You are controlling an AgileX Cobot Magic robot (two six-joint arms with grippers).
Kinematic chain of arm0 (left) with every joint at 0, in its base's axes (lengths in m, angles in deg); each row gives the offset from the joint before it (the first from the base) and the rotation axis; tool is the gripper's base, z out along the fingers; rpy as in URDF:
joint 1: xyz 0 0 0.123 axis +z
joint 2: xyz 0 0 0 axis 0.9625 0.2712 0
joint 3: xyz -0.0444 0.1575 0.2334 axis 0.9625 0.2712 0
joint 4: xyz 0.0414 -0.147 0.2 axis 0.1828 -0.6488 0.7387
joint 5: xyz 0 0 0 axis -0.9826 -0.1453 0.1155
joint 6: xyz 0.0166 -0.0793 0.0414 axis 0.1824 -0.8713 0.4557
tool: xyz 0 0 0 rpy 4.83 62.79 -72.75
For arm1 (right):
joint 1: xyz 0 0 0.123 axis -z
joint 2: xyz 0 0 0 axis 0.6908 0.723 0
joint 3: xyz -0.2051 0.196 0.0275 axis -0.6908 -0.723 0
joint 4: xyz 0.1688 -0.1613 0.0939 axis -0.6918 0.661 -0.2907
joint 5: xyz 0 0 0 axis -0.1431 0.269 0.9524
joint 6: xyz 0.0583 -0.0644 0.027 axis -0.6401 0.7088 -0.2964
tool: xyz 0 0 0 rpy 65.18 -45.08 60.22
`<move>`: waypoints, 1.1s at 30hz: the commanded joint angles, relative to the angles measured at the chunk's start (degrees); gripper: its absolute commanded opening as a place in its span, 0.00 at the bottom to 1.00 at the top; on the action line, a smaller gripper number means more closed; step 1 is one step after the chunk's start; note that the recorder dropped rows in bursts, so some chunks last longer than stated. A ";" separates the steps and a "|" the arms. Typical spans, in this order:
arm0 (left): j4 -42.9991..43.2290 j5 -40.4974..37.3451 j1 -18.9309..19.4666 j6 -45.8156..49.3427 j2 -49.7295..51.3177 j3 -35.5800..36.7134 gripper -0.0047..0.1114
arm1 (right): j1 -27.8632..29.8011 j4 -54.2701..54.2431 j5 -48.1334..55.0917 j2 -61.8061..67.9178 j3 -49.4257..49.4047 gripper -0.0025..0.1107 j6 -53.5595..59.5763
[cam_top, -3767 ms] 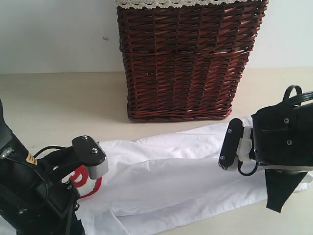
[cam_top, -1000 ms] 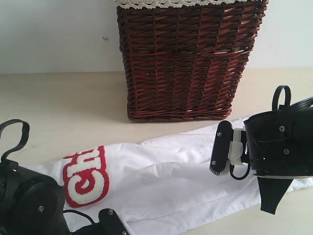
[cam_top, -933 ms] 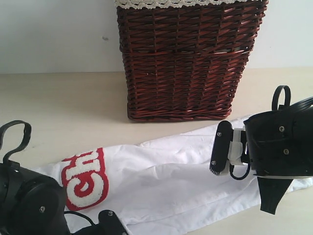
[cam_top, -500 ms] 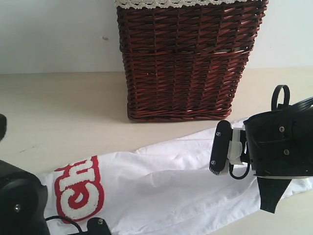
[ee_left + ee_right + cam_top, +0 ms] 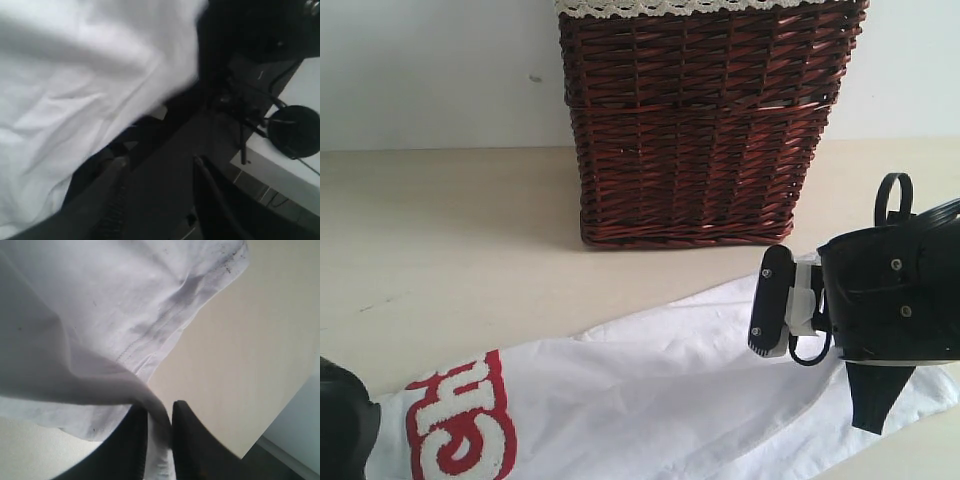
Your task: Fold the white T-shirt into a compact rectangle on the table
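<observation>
Clearly soft and light, the white T-shirt (image 5: pixel 650 385) lies as a long, loosely bunched band across the near part of the table (image 5: pixel 450 230). It runs from the lower left corner of the exterior view up toward the right. It has no stiffness of its own: shallow creases run along it, and wherever it is lifted it sags into drapes. The red-edged lettering (image 5: pixel 460 425) sits near its left end, face up. I judge that thin cotton like this slides easily on the smooth tabletop and drags its loose layers along, so a pull at one end shifts the whole band.

At the right end, the right gripper (image 5: pixel 159 409) pinches a fold of fabric between its closed-in fingers, close to a stitched hem, and cloth hangs from the grip above the bare table. That hem is a good place to hold, being doubled and less prone to slipping.

Blurred in its wrist view, the left gripper (image 5: pixel 157 167) seems to have its fingers spread with no cloth between them, and the shirt lies just beside it. A firm corner or hem there would suit. Behind the shirt stands the dark wicker basket (image 5: pixel 710 120), apart from it.
</observation>
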 commanded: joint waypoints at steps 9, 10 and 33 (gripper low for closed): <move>27.65 12.18 1.86 -29.31 -5.86 -2.23 0.23 | -0.07 -1.08 0.60 -4.93 2.78 0.19 -1.79; 28.89 13.31 3.30 -31.72 -5.86 -2.23 0.19 | -0.07 -1.54 0.14 -6.25 2.78 0.19 -1.79; 33.18 17.76 30.58 -44.21 7.57 1.02 0.08 | 9.49 -2.21 -22.27 4.65 3.17 0.02 -13.16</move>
